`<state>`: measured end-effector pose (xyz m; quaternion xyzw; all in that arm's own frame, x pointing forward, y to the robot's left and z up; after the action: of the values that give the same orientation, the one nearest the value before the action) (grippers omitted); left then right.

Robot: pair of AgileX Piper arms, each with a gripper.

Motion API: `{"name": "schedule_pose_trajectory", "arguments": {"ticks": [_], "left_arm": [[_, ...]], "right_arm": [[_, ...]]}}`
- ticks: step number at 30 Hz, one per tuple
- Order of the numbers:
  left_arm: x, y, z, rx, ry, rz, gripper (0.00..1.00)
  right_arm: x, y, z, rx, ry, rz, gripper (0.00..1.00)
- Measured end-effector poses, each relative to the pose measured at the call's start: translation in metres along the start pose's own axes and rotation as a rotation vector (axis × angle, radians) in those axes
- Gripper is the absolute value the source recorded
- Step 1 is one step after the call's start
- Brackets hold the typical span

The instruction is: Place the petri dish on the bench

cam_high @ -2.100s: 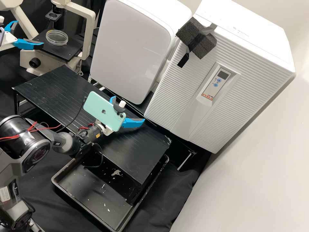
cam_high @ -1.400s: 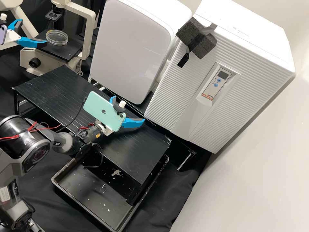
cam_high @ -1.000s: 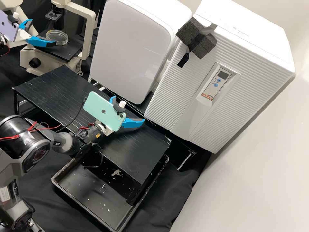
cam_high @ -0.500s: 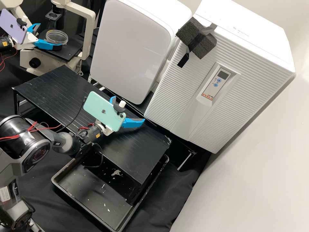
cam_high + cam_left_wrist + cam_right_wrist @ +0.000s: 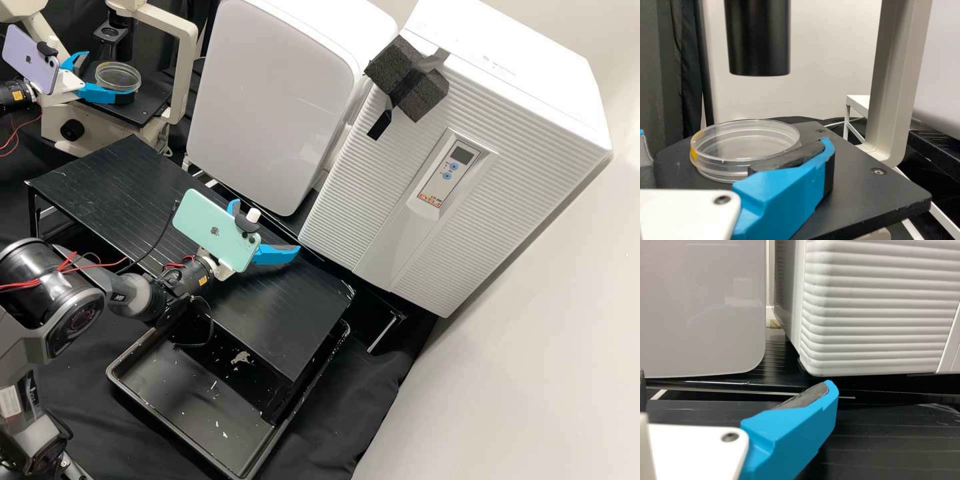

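In the high view my left gripper (image 5: 109, 75) is at the microscope stage, open, one finger along the near side of the clear petri dish (image 5: 117, 76). The dish rests flat on the black stage. From the left wrist, the open left gripper (image 5: 735, 139) has one finger in front of part of the dish (image 5: 747, 145), whose rim bears a yellow mark; the other finger barely shows. I cannot tell whether they touch. My right gripper (image 5: 267, 227) stands open and empty above the black bench platform (image 5: 113, 180). The right wrist view shows this gripper (image 5: 737, 379) with its fingers apart.
The microscope's pale frame (image 5: 185, 73) rises beside the stage (image 5: 143, 110), and a dark cylinder (image 5: 759, 40) hangs above the dish. White appliances (image 5: 267, 100) stand behind the platform. A black tray (image 5: 157, 410) lies below the platform's near edge.
My left gripper has come in from the left edge, moving right and slightly down, until it is beside the dish. The dish and my right gripper have kept still.
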<state>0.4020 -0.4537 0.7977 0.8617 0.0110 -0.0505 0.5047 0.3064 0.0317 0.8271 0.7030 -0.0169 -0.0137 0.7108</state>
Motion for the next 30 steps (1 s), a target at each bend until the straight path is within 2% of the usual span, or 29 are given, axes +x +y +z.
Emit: {"name": "schedule_pose_trajectory", "arguments": {"ticks": [7, 8, 30], "left_arm": [[0.0012, -0.0028, 0.0007, -0.007, 0.004, 0.016, 1.00], [0.0012, -0.0021, 0.0008, -0.009, 0.004, 0.021, 0.00], [0.0011, -0.0037, 0.0014, -0.009, -0.003, 0.034, 0.00]], "right_arm": [[0.0000, 0.0000, 0.0000, 0.000, 0.000, 0.000, 1.00], [0.0000, 0.0000, 0.0000, 0.000, 0.000, 0.000, 1.00], [0.0000, 0.0000, 0.0000, 0.000, 0.000, 0.000, 1.00]]}}
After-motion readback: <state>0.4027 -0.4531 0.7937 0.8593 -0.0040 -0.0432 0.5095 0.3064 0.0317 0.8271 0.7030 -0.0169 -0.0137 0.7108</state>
